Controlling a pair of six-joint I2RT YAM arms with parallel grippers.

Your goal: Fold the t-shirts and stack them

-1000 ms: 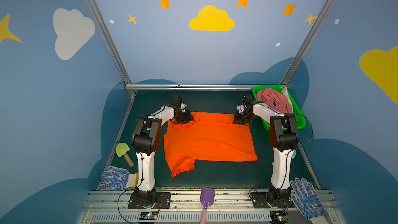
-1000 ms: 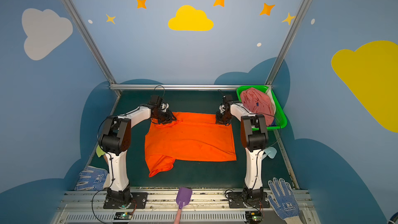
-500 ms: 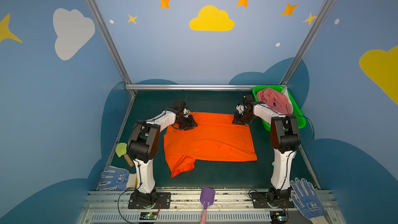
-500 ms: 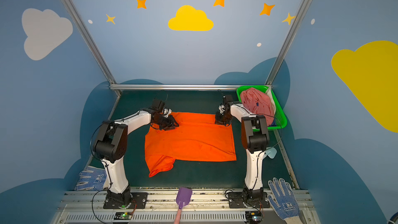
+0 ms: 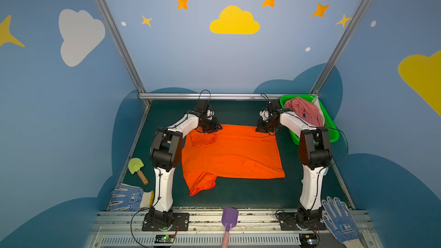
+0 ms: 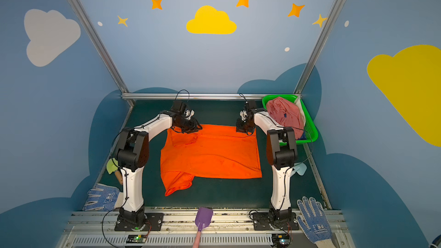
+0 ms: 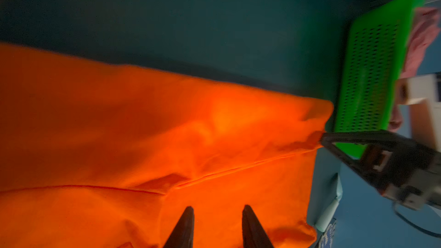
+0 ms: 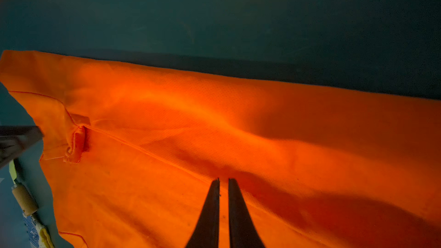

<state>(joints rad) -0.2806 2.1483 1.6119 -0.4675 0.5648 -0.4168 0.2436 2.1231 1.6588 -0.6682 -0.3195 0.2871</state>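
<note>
left tool (image 7: pixel 217 207) open over orange shirt (image 5: pixel 231 153), right tool (image 8: pixel 223 179) shut and empty above it

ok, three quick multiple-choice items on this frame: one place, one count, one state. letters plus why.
1. Where is the pink t-shirt?
A) in the green mesh basket
B) on the back rail
C) on the front rail

2. How many blue-dotted work gloves show in a top view?
A) one
B) two
C) four

3. How does the orange t-shirt lie?
A) balled up
B) hanging in the air
C) spread out on the dark green mat

Key:
1 A, it is heaped inside the basket's walls.
2 B, one lies at each front corner, the other glove on the right.
3 C, it lies opened out, one sleeve poking toward the front.
</note>
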